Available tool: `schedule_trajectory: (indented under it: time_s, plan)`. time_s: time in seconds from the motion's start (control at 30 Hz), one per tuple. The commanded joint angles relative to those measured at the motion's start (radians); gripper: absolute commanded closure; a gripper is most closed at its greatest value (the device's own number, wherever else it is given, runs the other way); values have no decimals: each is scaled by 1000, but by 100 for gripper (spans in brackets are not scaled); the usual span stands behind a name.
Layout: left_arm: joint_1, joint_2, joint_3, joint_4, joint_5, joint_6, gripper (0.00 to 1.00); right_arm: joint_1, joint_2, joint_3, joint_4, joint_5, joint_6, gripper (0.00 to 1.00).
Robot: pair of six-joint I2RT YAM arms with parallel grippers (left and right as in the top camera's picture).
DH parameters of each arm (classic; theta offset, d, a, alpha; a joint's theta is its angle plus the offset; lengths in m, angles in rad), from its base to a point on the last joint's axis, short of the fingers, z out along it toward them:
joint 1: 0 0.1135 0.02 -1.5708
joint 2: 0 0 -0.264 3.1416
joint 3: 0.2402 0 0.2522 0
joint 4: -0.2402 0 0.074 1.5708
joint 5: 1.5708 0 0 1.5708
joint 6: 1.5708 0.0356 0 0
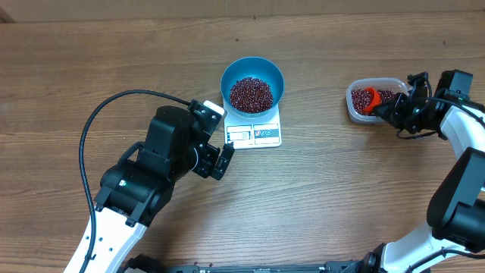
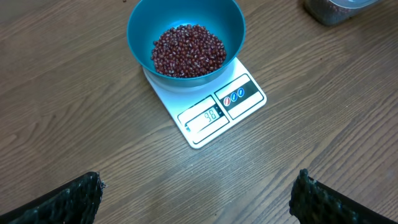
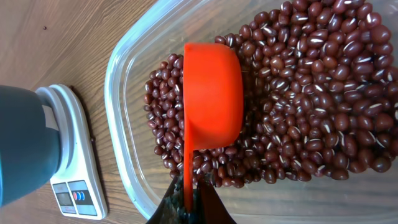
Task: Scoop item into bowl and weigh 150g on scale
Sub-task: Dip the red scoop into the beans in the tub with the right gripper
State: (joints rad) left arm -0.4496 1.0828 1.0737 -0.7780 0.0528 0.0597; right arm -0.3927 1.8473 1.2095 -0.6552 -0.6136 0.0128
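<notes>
Left fingers (image 2: 69,200) spread wide; right fingers (image 3: 213,208) clamped.

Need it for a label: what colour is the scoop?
Bright orange-red; the scoop shows best in the right wrist view.

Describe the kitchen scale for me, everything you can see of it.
The scale is a small, flat white rectangle, plastic by its look, lying flat on the wooden table. Its edge nearest the robot carries a display window reading what looks like 98, beside a dark button panel. The blue bowl of beans stands on its platform. Nothing else touches it.
</notes>
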Motion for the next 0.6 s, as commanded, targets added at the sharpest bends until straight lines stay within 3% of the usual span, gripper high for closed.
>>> schedule_trajectory:
  time_s: [0.0,0.57]
  plan:
    - [4,-11,8,3,11,15,0,4,27,-12,14,4,10,96]
    - [4,-11,8,3,11,15,0,-130,27,-12,14,-211,-21,96]
